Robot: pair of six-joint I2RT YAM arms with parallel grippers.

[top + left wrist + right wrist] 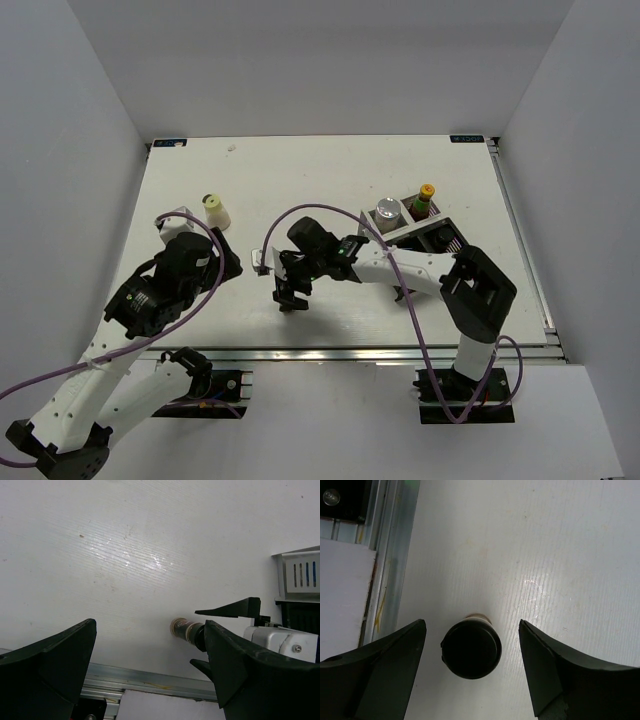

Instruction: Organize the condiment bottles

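A short dark spice jar (471, 649) with a black cap stands upright on the white table, between the open fingers of my right gripper (471, 667), untouched. In the top view the right gripper (289, 298) hangs over it at the table's near middle. The left wrist view shows the jar (186, 628) between the right gripper's black fingers (230, 611). My left gripper (150, 672) is open and empty, to the jar's left. The cream bottle with yellow cap (215, 211) stands far left. The silver-lidded shaker (388, 211) and the yellow-capped sauce bottle (423, 200) stand in the rack. The second spice jar is not clearly visible.
The black-and-silver rack (440, 236) stands at the right middle of the table; its silver side also shows in the left wrist view (300, 575). The metal rail (390, 555) along the table's near edge runs close to the jar. A purple cable (300, 212) loops over the right arm.
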